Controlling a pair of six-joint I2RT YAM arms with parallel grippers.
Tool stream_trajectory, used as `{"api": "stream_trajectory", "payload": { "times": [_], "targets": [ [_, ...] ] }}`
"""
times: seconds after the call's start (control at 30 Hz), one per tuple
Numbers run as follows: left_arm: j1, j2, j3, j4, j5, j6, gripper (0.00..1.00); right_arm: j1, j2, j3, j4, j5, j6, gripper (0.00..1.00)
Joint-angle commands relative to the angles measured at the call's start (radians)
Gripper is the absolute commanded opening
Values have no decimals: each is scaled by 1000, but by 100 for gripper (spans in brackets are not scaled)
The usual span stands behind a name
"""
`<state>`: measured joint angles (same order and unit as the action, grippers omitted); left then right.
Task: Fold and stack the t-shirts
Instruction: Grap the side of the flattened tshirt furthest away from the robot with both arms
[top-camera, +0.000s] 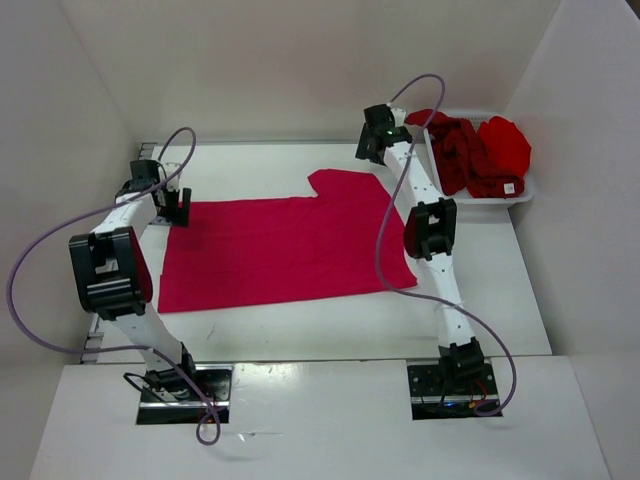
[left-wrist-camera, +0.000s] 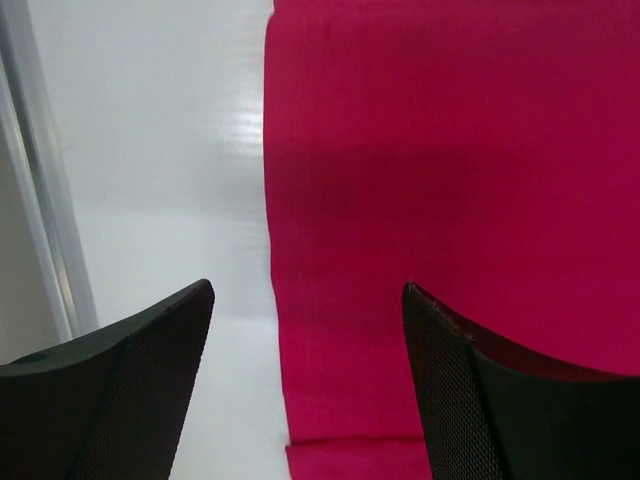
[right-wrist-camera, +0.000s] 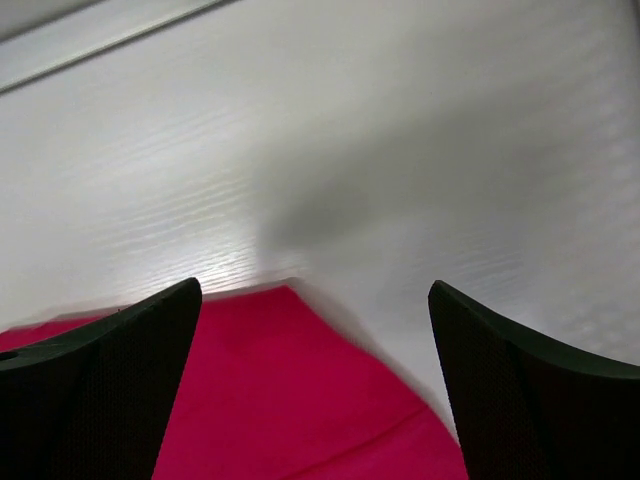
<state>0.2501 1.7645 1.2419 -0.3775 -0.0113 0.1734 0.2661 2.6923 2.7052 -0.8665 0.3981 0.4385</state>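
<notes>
Crimson t-shirt (top-camera: 285, 250) lies flat at centre of the table (top-camera: 300, 335); two other t-shirts (top-camera: 480, 155) sit in the basket (top-camera: 527, 192) at two o'clock. Left gripper (left-wrist-camera: 308, 295), fingers wide and empty, is over the nine o'clock edge; right gripper (right-wrist-camera: 315, 290) likewise over the one o'clock sleeve. Judged: first fold pending; both must descend and pinch.

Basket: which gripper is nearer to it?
Right. The right gripper sits just left of the basket; the left gripper is across the table, at the spread shirt's left edge.
</notes>
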Motion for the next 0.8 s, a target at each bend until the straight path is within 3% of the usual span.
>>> {"api": "stream_trajectory", "payload": {
  "times": [0.0,0.37,0.47,0.5,0.57,0.6,0.63,0.7,0.77],
  "targets": [
    [2,68,103,58,27,-74,83,5,53,42,7,-82,-35,98],
    [11,300,274,45,16,-104,84,25,150,41,27,-228,-66,87],
    [11,335,306,35,25,-114,84,25,150,41,27,-254,-66,68],
    [11,336,306,35,25,-114,84,25,150,41,27,-263,-66,54],
    [11,345,297,46,34,-123,84,25,137,41,27,-286,-76,38],
    [11,345,297,46,34,-123,84,25,136,50,27,-298,-76,19],
    [11,345,297,46,25,-123,84,25,126,50,27,-298,-76,10],
    [11,354,297,55,25,-123,84,25,112,50,18,-298,-76,0],
    [11,354,321,55,46,-123,84,25,89,50,18,-318,-76,0]
  ]
}}
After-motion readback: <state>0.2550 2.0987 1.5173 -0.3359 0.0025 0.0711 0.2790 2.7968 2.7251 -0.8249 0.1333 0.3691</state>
